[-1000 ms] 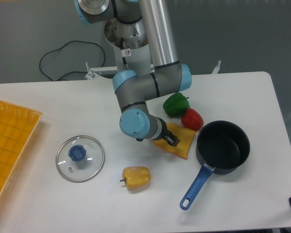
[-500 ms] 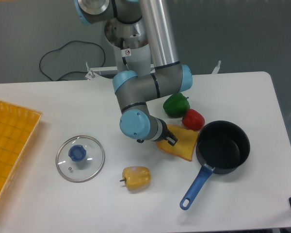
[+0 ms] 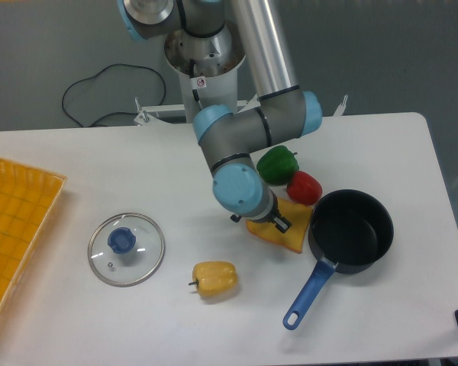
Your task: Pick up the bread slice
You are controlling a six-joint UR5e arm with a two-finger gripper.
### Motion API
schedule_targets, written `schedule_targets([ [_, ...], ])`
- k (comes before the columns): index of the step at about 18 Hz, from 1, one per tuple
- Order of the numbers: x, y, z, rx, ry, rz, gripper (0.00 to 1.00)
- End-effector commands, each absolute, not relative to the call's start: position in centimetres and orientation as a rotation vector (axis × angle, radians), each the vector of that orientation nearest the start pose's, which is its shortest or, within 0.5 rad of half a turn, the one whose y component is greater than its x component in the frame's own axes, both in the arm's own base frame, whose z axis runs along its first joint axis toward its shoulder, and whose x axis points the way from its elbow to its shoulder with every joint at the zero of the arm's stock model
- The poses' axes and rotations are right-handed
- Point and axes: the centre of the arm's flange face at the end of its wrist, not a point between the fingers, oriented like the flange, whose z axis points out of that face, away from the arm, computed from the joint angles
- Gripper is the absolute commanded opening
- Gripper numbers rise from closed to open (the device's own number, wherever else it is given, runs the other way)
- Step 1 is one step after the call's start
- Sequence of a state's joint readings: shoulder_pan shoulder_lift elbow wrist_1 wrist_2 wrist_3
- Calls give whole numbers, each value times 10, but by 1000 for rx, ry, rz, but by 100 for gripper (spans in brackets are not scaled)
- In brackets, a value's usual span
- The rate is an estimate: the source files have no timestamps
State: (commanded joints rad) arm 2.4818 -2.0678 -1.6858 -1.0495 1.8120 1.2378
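White counter point(image 3: 412, 152) across the whole view, largest of all. Grey and light-blue arm point(image 3: 252, 137) reaching down from the top middle, bent at the wrist over the right-centre of the counter; small round red-and-white sticker on the base column, print too small to read. Orange ribbed tray point(image 3: 11, 229) at the left edge, partly cut off. Dark pot point(image 3: 351, 229) with a blue handle at the right. Round glass lid point(image 3: 127, 248) with a blue knob, left of centre. Bread slice point(image 3: 290, 232): flat yellow-orange slab with a darker edge, lying between the wrist and the pot, right edge touching or just beside the pot's wall, partly hidden under the wrist. Green pepper point(image 3: 278, 165) behind, red pepper point(image 3: 303, 187) just beside it, close to the slice's far edge. Yellow pepper point(image 3: 214, 279) toward the front. Jaws point(image 3: 278, 223) low over the slice's left part, dark and mostly hidden by the wrist: cannot tell whether apart or together.
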Motion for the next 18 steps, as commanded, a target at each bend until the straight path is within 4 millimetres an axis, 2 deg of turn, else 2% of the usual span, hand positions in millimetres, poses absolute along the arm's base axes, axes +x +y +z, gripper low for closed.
schedule_targets([
  [3,-426,459,206,-3292,595,48,100],
  [6,-430,461,193,-3271,582,106,100],
  [18,-424,449,181,-3285,584,66,100],
])
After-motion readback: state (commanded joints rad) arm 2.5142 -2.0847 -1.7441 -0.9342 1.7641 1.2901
